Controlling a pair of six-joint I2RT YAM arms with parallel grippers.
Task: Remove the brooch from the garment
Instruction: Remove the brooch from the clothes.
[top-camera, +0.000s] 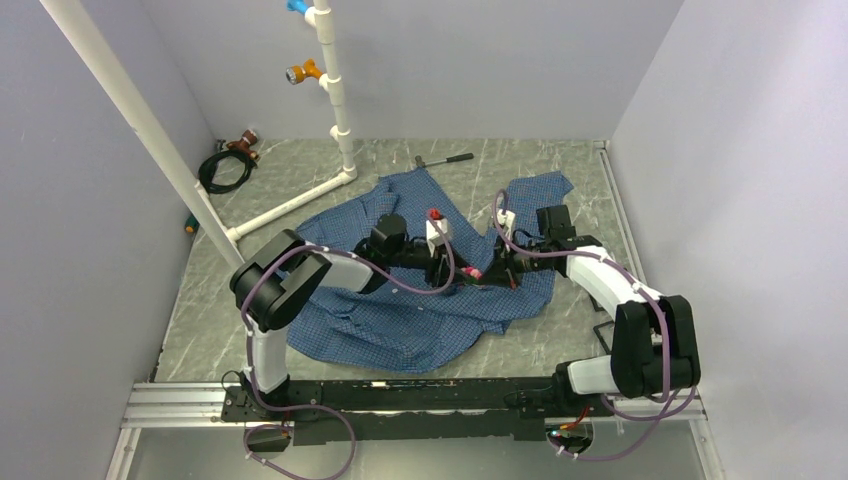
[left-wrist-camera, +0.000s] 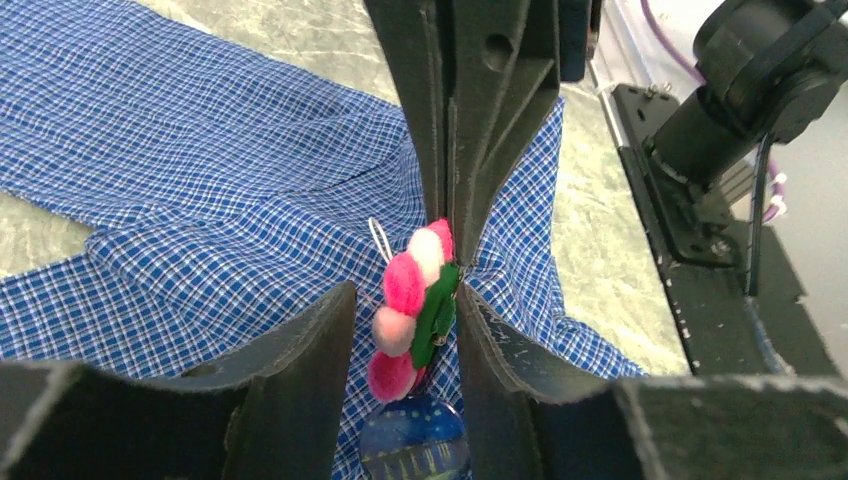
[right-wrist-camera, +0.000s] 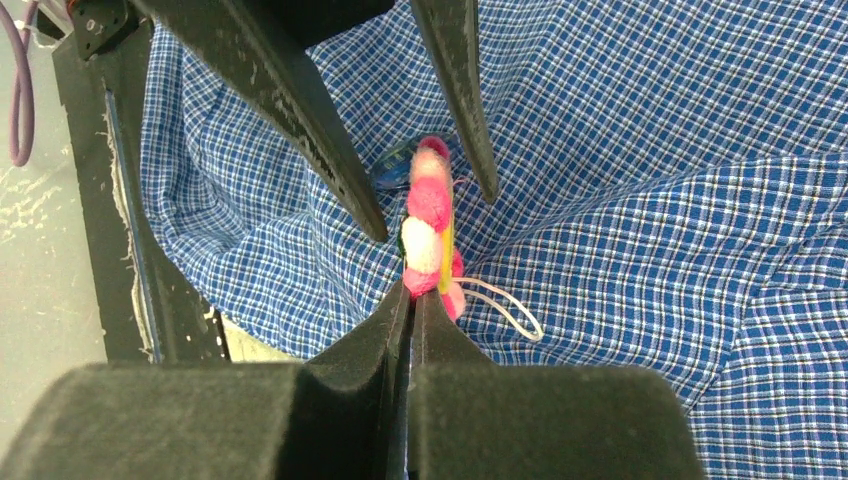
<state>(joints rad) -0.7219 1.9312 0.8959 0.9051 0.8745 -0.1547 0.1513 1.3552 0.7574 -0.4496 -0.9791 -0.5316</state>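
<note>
The step in hand was passing the brooch from the right tool to the left: both arms met over the middle of the shirt (top-camera: 400, 330), which lay spread and rumpled on the worktop (top-camera: 560, 170). The brooch (left-wrist-camera: 410, 300) stood on edge there, pink puffs to one side and green backing to the other, held in the air above the cloth.

The right tool (right-wrist-camera: 410, 290) was pressed fully shut, and it looked to have the brooch pinched by its rim. The left tool (left-wrist-camera: 405, 300) was partly open, its fingers either side of the brooch. One of them sat against the green backing and the other stood just clear of the puffs, so it gripped nothing.

A pale loop (right-wrist-camera: 510, 310) stuck out beside the brooch; whether it was the pin could not be told. The brooch looked already free. The next move likely called for the left tool to close on the brooch and the right to let it go.
</note>
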